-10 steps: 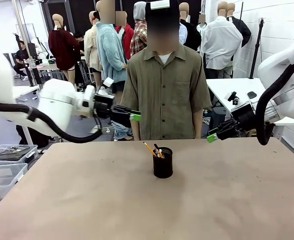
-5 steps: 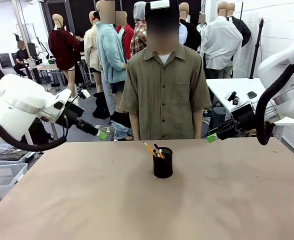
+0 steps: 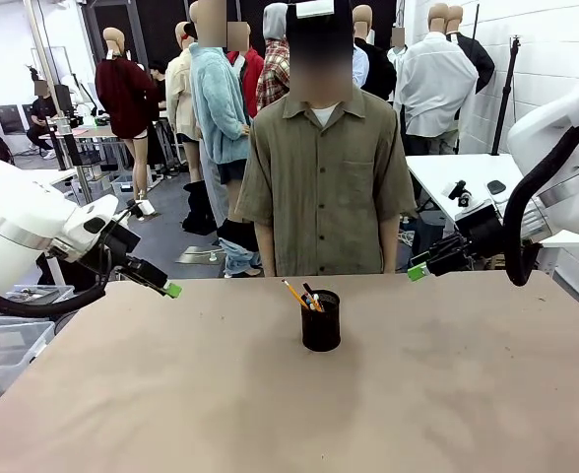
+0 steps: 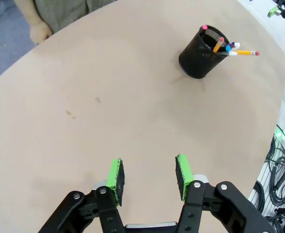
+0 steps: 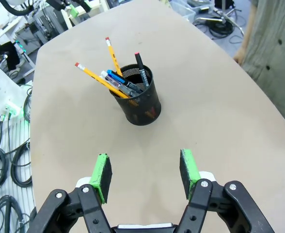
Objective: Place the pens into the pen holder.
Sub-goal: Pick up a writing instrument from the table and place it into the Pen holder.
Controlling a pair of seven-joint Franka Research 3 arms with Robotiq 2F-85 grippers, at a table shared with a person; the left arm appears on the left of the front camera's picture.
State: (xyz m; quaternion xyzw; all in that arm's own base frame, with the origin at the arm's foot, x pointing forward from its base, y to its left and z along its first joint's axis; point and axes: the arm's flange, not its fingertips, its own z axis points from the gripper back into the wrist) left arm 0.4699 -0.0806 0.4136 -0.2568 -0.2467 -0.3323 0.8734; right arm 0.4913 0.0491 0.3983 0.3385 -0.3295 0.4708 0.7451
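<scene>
The black mesh pen holder (image 3: 321,320) stands upright near the table's middle, in front of the person. Several pens (image 3: 303,296) lean out of it: yellow pencils (image 5: 98,76), a black pen with a red tip (image 5: 140,66) and a blue one. My left gripper (image 3: 168,289) hovers open above the table's far left edge, well away from the pen holder (image 4: 199,57). My right gripper (image 3: 417,268) is open too, held above the far right side, nothing between its pads. The pen holder (image 5: 140,99) lies ahead of it.
A person in an olive shirt (image 3: 326,182) stands at the far edge with arms down; one hand (image 4: 39,32) hangs by the table. Plastic bins (image 3: 14,340) sit off the table's left side. Cables (image 5: 9,165) lie on the floor.
My left arm has swung back to the left and down, from near the person's elbow to the table's left edge. The right arm and the pen holder have stayed put.
</scene>
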